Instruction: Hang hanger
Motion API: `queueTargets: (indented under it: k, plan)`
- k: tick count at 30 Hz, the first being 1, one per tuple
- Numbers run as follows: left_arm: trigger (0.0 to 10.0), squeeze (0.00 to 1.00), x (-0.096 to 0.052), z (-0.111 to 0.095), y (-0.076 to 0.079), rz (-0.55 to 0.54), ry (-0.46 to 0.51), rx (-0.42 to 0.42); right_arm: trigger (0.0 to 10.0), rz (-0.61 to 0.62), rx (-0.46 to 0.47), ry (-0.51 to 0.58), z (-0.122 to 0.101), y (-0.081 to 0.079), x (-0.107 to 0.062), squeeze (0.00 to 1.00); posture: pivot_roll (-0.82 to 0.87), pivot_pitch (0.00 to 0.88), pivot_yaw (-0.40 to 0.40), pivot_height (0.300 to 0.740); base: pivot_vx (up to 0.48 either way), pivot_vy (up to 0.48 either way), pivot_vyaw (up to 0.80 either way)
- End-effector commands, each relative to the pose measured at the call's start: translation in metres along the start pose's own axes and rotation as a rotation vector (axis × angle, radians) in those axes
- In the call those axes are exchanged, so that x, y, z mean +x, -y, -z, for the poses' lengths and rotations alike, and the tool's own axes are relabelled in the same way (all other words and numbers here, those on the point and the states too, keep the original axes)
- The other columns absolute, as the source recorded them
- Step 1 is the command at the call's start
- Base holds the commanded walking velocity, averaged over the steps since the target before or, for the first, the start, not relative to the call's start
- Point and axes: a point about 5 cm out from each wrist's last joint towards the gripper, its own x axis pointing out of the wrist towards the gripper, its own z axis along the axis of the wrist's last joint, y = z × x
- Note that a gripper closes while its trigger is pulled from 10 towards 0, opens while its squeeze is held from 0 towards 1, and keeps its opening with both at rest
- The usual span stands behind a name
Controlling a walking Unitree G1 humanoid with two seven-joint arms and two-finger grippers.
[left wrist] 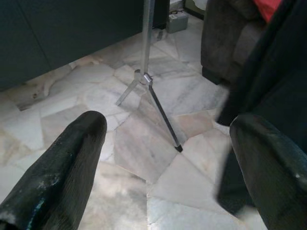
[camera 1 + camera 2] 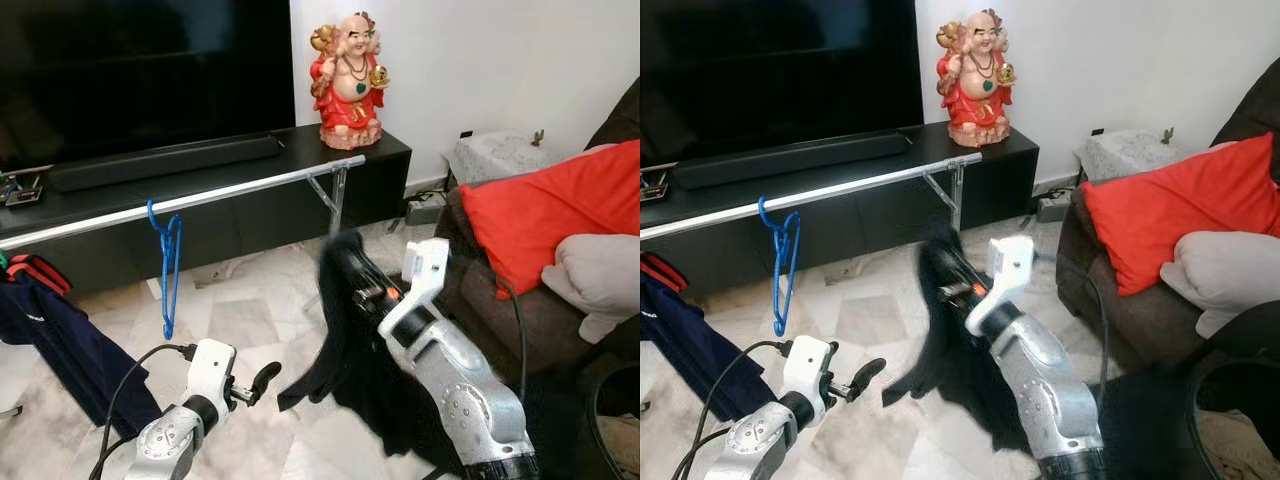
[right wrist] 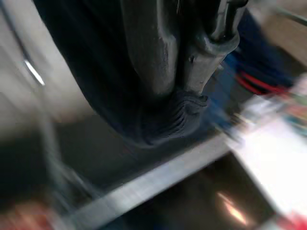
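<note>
A silver clothes rail runs in front of the black TV cabinet. An empty blue hanger hangs on it, and a navy garment hangs at its left end. My right gripper is raised below and in front of the rail's right end, shut on a black garment that hangs down toward the floor, motion-blurred. In the right wrist view the fingers are pressed together on dark cloth; any hanger inside is hidden. My left gripper is low over the floor, open and empty, its fingers spread wide.
The rail's tripod leg stands on the marble floor. A red statue and a soundbar sit on the cabinet. A brown sofa with a red cushion is on the right.
</note>
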Motion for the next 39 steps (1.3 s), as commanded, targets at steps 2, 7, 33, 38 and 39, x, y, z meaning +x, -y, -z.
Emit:
queueTargets:
  k: [2,7,33,38,39]
  plan:
    - [10.0,0.00,0.000,-0.004,-0.002,-0.012,0.018,0.007,10.0,0.226,0.004,-0.119,0.020,0.026,-0.001,0.00,0.02,0.038,0.049,0.740,0.000,0.000,0.00]
    - [10.0,0.00,0.001,-0.006,0.002,0.038,0.011,0.018,10.0,0.267,0.056,-0.094,0.022,0.034,-0.003,0.00,0.03,0.037,0.050,0.740,0.000,0.000,0.00]
    - [10.0,0.00,0.028,-0.014,0.027,0.256,-0.061,0.303,10.0,-0.084,-0.073,-0.112,-0.016,-0.013,-0.009,0.00,0.00,0.035,0.034,0.740,0.000,0.000,0.00]
    - [10.0,0.00,0.029,-0.012,0.024,0.225,-0.066,0.326,10.0,-0.080,-0.242,-0.165,-0.011,-0.005,-0.015,0.00,0.00,0.037,0.032,0.740,0.000,0.000,0.00]
    - [10.0,0.00,0.029,-0.012,0.024,0.225,-0.066,0.326,10.0,-0.080,-0.242,-0.165,-0.011,-0.005,-0.015,0.00,0.00,0.037,0.032,0.740,0.000,0.000,0.00]
